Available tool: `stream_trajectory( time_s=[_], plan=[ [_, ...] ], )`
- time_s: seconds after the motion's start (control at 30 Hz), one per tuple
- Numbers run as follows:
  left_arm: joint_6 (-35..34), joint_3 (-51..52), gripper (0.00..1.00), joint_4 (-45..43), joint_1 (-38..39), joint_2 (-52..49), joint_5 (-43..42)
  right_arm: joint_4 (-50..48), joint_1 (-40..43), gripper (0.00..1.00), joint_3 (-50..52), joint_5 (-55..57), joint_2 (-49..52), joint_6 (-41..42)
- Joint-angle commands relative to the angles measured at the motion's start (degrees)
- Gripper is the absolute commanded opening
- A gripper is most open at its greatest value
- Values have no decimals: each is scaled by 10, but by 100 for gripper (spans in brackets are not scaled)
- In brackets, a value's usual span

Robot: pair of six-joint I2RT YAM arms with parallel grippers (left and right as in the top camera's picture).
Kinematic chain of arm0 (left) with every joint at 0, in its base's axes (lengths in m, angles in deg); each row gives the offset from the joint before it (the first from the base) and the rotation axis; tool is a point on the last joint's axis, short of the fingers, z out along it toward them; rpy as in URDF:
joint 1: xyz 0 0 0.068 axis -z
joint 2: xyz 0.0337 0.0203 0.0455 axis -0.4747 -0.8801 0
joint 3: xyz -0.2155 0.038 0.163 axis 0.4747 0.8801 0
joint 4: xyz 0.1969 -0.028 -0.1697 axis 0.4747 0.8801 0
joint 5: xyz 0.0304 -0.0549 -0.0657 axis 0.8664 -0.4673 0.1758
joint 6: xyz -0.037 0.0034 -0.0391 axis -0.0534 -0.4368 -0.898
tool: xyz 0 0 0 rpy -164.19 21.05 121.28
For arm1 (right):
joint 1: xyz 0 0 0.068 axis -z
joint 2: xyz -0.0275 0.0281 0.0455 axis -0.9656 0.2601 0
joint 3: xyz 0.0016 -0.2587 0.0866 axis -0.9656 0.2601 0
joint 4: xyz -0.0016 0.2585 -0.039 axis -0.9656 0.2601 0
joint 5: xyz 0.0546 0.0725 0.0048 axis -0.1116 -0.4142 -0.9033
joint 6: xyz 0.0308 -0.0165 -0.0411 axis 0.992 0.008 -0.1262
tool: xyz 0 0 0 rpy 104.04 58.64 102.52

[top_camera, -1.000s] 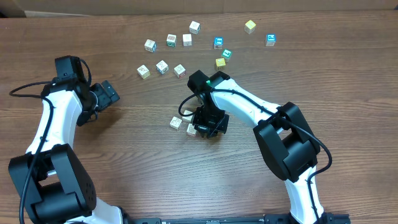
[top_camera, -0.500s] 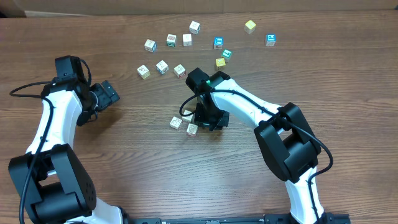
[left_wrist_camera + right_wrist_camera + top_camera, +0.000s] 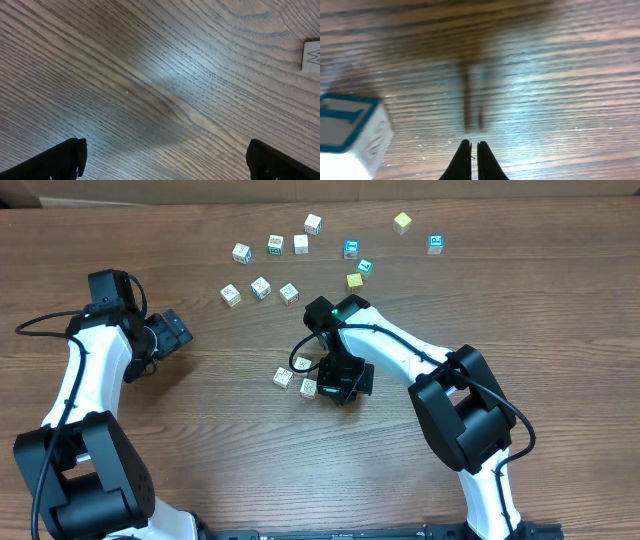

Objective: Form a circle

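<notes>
Moved since a second ago: your right gripper (image 3: 338,383) rose slightly off the cluster and came back down beside it, and its jaws went from slightly apart to fully together.
Hidden: from overhead, your right wrist body covers its own fingertips, so you cannot see there whether they touch a cube. The right wrist view is blurred; the left wrist view cuts a pale cube (image 3: 311,56) off at the frame edge.
Circle (image 3: 306,387): only a tight cluster of three small cubes at mid-table, no ring.
Circle vs right gripper: the cluster lies just beside the gripper, on the side facing your left arm. In the wrist view a teal-printed cube (image 3: 350,135) sits to one side of the closed fingers (image 3: 472,157), apart from them, nothing between them.
Left gripper (image 3: 178,330): jaws wide apart, holding nothing, well apart from the cluster; in its wrist view (image 3: 165,160) you see bare wood between the tips.
Loose cubes (image 3: 276,245): twelve scattered along the far side of the table, well apart from the cluster.
Materials: cubes are whitish with coloured printed faces and softened edges. The table (image 3: 200,440) is brown wood with strong streaked grain.
</notes>
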Motion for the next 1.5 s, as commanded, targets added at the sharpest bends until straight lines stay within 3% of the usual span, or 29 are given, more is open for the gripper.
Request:
stream_trajectory(
  time_s=[0.0, 0.4, 0.7, 1.47],
  plan=[
    [-3, -2, 99, 0, 1, -4, -5, -1, -13, 4, -3, -18, -59, 2],
    [-3, -2, 99, 0, 1, -4, -5, -43, -110, 4, 3, 60, -78, 71],
    [-3, -2, 99, 0, 1, -4, -5, -115, -131, 4, 40, 113, -78, 156],
    [-3, -2, 100, 0, 1, -4, -4, -189, -132, 4, 76, 114, -78, 159]
  ],
)
